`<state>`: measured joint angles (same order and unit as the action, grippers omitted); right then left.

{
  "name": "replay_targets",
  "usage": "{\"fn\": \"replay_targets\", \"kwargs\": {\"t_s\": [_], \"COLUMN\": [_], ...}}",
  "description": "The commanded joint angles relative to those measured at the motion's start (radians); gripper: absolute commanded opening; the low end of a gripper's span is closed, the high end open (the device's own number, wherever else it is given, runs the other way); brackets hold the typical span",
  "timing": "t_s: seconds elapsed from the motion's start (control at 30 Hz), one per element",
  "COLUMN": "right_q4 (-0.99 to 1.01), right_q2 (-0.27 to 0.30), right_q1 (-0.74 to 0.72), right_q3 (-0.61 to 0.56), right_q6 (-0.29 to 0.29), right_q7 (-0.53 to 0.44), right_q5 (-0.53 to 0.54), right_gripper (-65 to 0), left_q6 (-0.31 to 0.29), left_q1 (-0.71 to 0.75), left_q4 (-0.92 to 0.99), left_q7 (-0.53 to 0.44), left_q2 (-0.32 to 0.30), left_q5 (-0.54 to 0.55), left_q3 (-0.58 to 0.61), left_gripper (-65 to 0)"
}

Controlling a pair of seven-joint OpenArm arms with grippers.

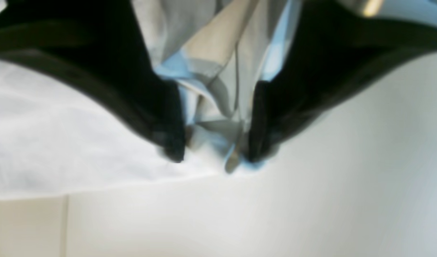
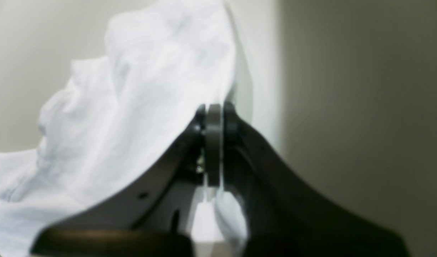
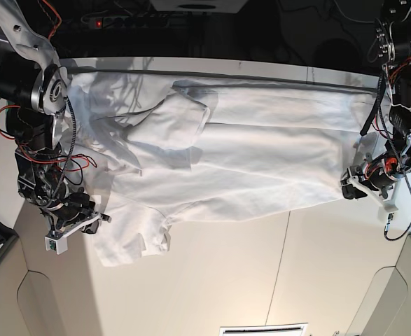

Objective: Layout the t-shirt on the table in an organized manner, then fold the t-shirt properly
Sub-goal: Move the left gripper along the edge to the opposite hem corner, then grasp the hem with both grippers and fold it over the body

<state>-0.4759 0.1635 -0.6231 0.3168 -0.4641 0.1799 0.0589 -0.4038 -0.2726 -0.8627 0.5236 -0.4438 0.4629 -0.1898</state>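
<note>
Cloth of this kind, thin white cotton, is judged to be light, limp and easily creased, so that the t-shirt (image 3: 261, 140) will sag, drag and bunch wherever it is not supported, and is best taken at its edges and corners, a hem corner and a shoulder or sleeve seam, rather than in the middle of the panel. The garment is spread across the far half of the desk (image 3: 261, 273), just below the dark seam line (image 3: 261, 75) that runs along the far edge, and its long axis is laid parallel to that line. A sleeve (image 3: 180, 115) is seen folded back onto the body near the seam line, and the end near the right hand (image 3: 86, 213) is rumpled, so the sleeves are judged to lie toward that end and the hem toward the left hand (image 3: 356, 183), though the collar cannot be made out. The right hand is pressed together, with a fold of the shirt rising past its tips. The left hand (image 1: 216, 157) is partly drawn in around a bunched edge of cloth; whether that grip is complete cannot be told.
</note>
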Motion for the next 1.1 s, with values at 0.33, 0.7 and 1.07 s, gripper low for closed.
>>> {"fn": "replay_targets", "kwargs": {"t_s": [0.33,0.7,1.07], "right_q4": [-0.104,-0.504,-0.878], "right_q2": [0.005,0.005,0.013], "right_q1": [-0.027,0.106,0.311], "right_q3": [0.002,0.002,0.002], "right_q6": [-0.037,-0.042,-0.042], "right_q7": [0.050,0.313,0.494], "right_q5": [0.012,0.164,0.321], "right_gripper": [-65.0,-65.0,-65.0], "left_q6": [-0.037,-0.294,-0.294], "left_q1": [-0.026,-0.026,-0.024], "left_q4": [-0.015,-0.015,-0.015], "left_q7": [-0.031,0.143,0.188], "left_q2": [-0.019,-0.020,-0.075], "left_q5": [0.027,0.356,0.446], "left_q3": [-0.027,-0.184,-0.200], "left_gripper": [-65.0,-65.0,-65.0]}}
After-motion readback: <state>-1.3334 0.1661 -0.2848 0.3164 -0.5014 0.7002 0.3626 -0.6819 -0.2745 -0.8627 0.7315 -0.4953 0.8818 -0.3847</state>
